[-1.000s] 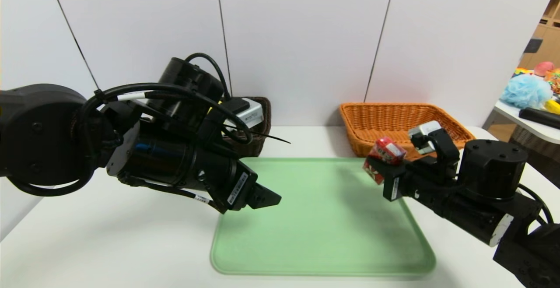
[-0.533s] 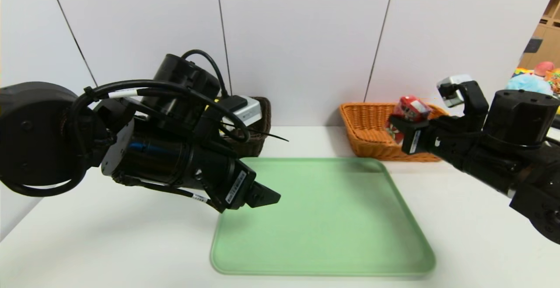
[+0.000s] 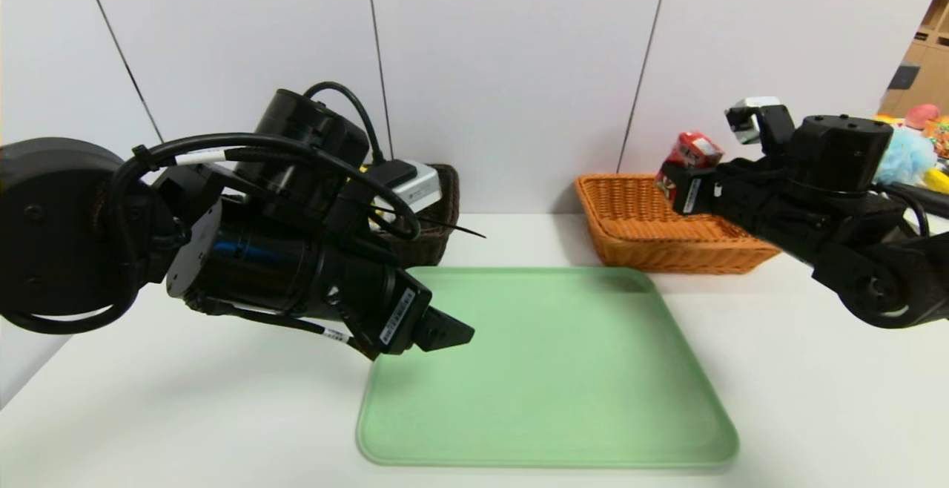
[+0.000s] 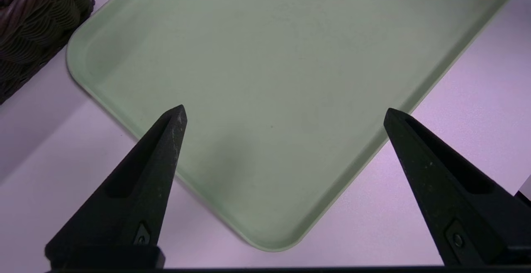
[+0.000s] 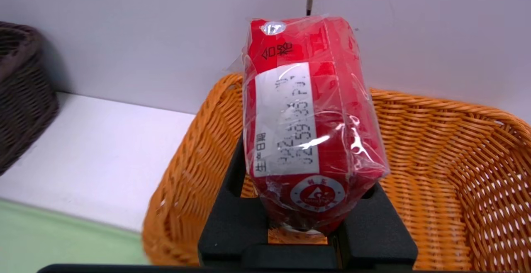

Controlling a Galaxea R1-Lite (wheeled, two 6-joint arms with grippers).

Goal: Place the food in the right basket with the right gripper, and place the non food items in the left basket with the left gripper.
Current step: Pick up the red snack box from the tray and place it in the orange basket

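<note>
1. At the far left the left arm reaches in from the table's edge. The left gripper (image 3: 443, 331) hangs over the near left corner of the green tray (image 3: 563, 399), its jaws spread wide with nothing between them; in the left wrist view the left gripper (image 4: 285, 113) shows two black fingers (image 4: 164, 140) far apart, with the tray (image 4: 290, 57) below.

2. Behind that arm, against the wall, stands the dark brown basket (image 3: 437, 239), mostly hidden by the arm in the head view. A corner of its weave shows in the left wrist view (image 4: 33, 20), just beside the tray's corner but not touching it.

3. The tray lies flat in the middle of the white table (image 3: 185, 414), between the two baskets and nearer the robot than either.

4. To the right, at the back, sits the orange basket (image 3: 645, 243), close to the tray's far right corner.

5. The right gripper (image 3: 678, 184) is closed on the red food packet (image 3: 689, 154), held above the orange basket near its left side (the packet is wrapped in clear film, with a white printed label). In the right wrist view the packet (image 5: 311, 132) stands upright in the right gripper (image 5: 307, 223), with the orange basket (image 5: 435, 161) below and behind it.

6. At the far right edge another table carries a blue bath puff (image 3: 901, 154).
</note>
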